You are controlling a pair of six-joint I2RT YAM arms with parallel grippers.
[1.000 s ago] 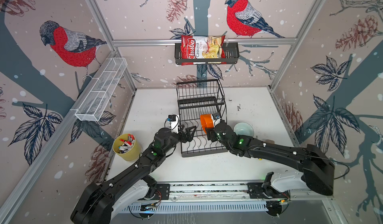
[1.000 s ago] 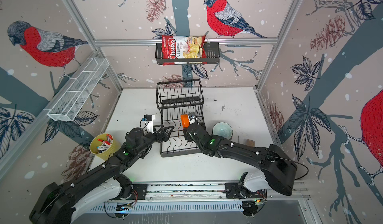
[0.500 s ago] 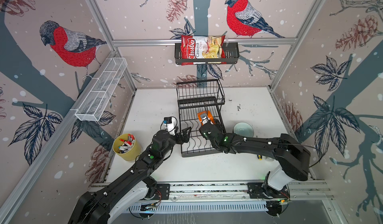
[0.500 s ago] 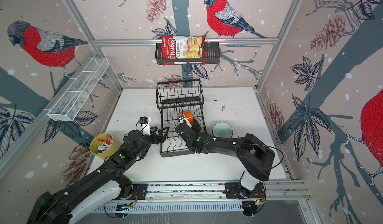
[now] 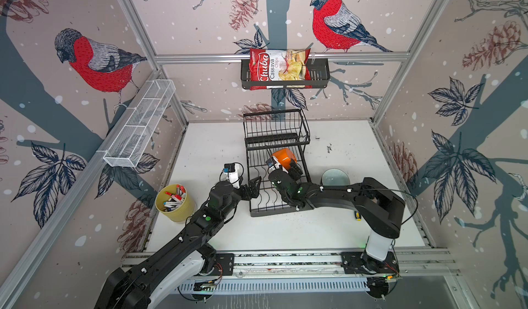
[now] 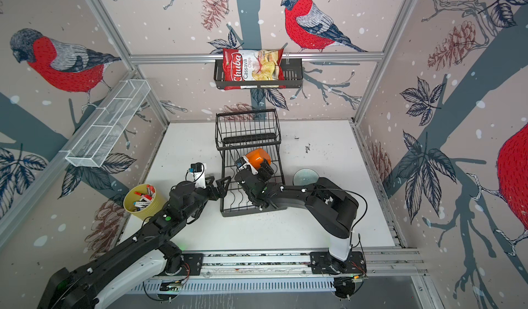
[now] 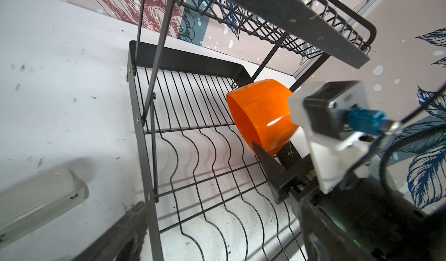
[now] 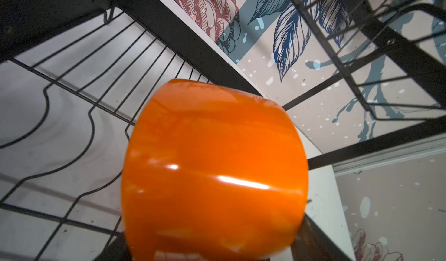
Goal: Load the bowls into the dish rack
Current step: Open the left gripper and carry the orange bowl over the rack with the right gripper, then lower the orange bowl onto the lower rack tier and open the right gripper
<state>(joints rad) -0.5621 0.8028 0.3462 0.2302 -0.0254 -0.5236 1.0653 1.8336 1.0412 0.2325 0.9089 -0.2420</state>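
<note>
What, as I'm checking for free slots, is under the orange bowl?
Bare wavy base wires of the dish rack, white table showing through; no other bowl visible. The orange bowl, on its side in the right gripper, hides whether it touches them.

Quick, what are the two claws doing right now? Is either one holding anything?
Left gripper: open, empty.
Right gripper: closed on the orange bowl, over the dish rack.

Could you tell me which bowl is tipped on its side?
The orange bowl, in the right gripper over the dish rack; the pale mint bowl sits upright.
</note>
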